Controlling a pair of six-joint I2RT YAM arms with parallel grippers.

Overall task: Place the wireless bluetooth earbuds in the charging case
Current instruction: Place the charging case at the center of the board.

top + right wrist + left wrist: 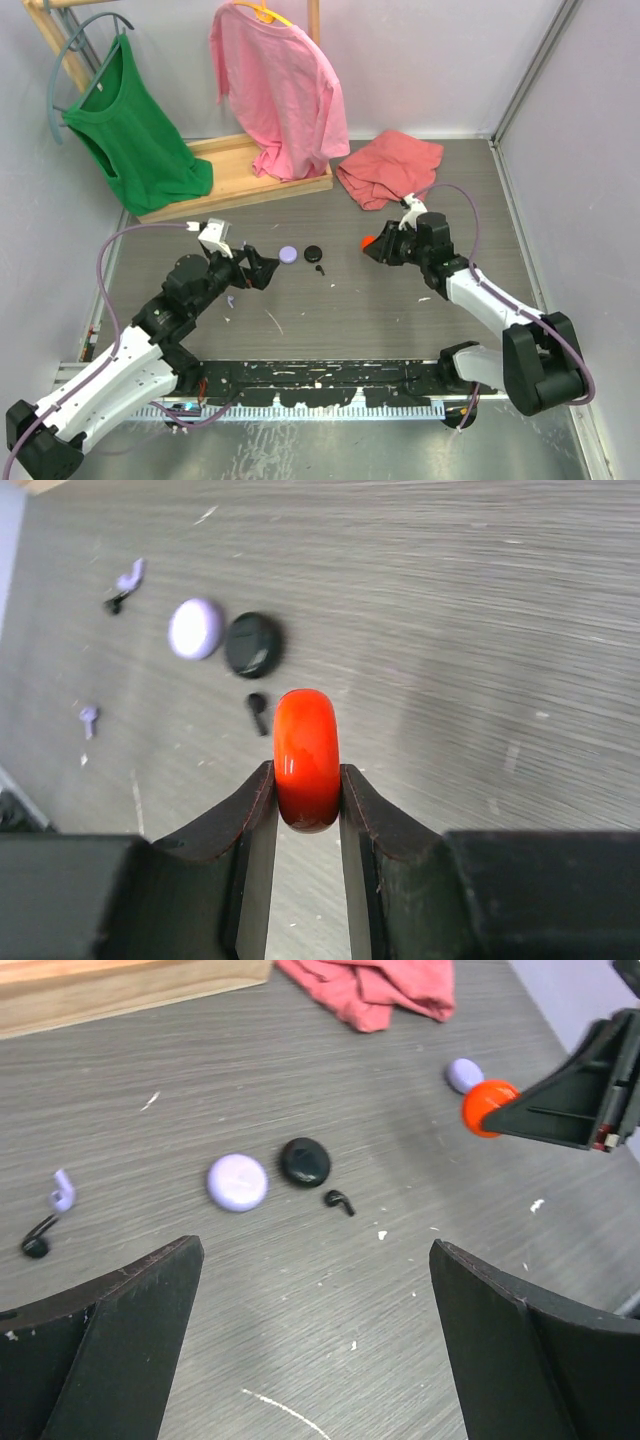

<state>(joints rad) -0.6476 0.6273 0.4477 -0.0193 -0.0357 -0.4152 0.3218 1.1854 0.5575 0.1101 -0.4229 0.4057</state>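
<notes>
Orange charging case (pixel 306 742) is sitting edge-on, pinched by your right end effector (pixel 305 772), risking rolling out on its curved rim; left end effector (pixel 315 1252) is hanging wide open, empty.

Table (pixel 400 320), contents by position.
- Back left: rack (pixel 235 175), shirts (pixel 275 90) hanging over it.
- Back right: cloth heap (pixel 388 168).
- Centre: left case (pixel 289 254) just beside right case (pixel 314 253), with one earbud (pixel 321 269) just before the right case.
- Left of the cases: three more earbuds (pixel 62 1190), two of them close together.
- Right of centre: third case (pixel 306 745), off the table, between the right gripper's (pixel 307 790) fingers.
- Near left: left gripper (pixel 315 1250).
</notes>
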